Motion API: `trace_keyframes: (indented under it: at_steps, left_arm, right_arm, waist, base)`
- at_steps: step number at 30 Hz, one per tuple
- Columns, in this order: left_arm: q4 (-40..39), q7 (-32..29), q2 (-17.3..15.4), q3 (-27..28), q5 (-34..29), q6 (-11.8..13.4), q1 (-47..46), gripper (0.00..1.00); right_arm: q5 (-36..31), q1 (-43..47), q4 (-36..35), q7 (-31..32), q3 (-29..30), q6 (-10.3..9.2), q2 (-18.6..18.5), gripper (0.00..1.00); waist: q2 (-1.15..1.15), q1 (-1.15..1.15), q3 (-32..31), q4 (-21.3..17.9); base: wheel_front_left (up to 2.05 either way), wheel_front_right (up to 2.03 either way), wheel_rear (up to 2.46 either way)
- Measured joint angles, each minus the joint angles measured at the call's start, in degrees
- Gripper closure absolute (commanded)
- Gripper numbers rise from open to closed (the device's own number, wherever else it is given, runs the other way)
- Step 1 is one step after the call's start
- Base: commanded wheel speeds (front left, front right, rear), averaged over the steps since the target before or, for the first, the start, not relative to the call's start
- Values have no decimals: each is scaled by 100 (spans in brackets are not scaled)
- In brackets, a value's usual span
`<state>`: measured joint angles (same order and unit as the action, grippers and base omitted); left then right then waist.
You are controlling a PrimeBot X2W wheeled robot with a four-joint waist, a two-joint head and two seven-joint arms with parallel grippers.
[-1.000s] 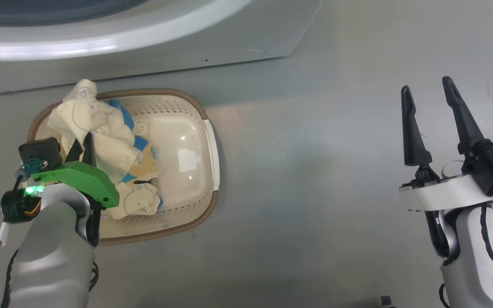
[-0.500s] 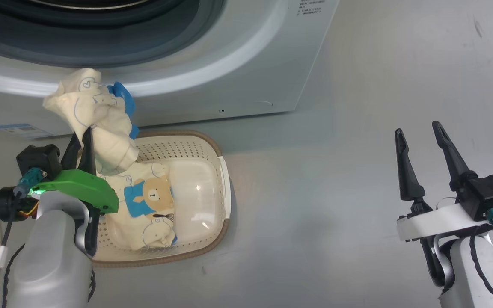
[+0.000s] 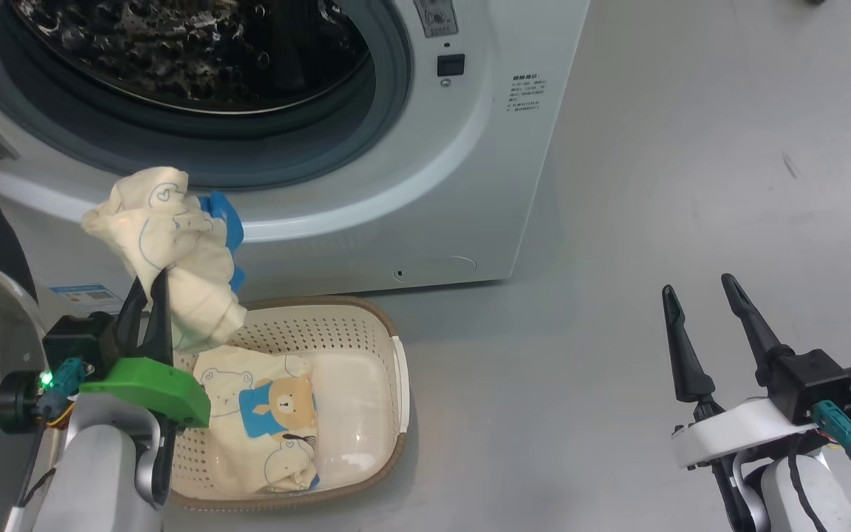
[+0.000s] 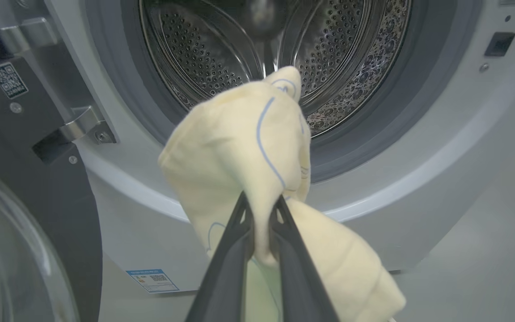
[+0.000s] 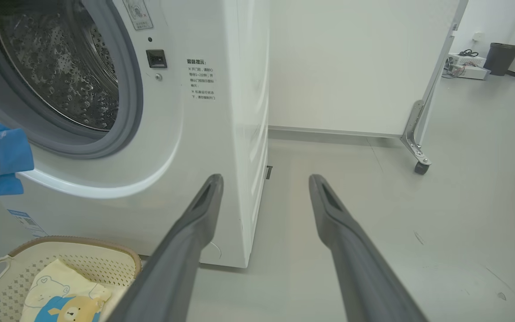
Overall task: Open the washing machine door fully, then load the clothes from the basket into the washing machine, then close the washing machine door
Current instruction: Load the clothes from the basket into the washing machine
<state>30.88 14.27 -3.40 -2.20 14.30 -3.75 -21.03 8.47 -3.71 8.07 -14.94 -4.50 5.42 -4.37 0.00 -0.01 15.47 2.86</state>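
The left jaws clamp a cream garment point(image 3: 167, 244) above the basket point(image 3: 307, 325), facing the open washing machine point(image 3: 470, 185) for loading; the right jaws hang spread, empty.

Place: looking like a lab or test room, not a home.
Floor: a smooth grey floor point(image 5: 418, 214) is running bare across the room.
Wall: a plain white partition point(image 5: 351, 62) is standing on a metal foot with a caster point(image 5: 420, 167).
Appliance: the washing machine point(image 5: 221, 147) is standing free, its side panel showing.
Far corner: a dark bin point(image 5: 502, 56) and a white box point(image 5: 465, 60) with cables are sitting on the floor.
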Motion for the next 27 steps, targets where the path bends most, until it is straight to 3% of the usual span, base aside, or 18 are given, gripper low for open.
trace_keyframes:
  at_steps: [14,27]
  left_arm:
    - [-871,0,10,-12,-155,52,1091,100]
    - [-1323,0,29,-91,-155,70,1600,100]
  right_arm:
    - [13,386,63,0,-119,-3,73,0]
    - [13,560,-5,0,-158,-54,82,0]
  waist:
    - [0,0,-886,27]
    - [0,0,-1108,2]
  base:
    - [0,0,0]
    - [0,0,0]
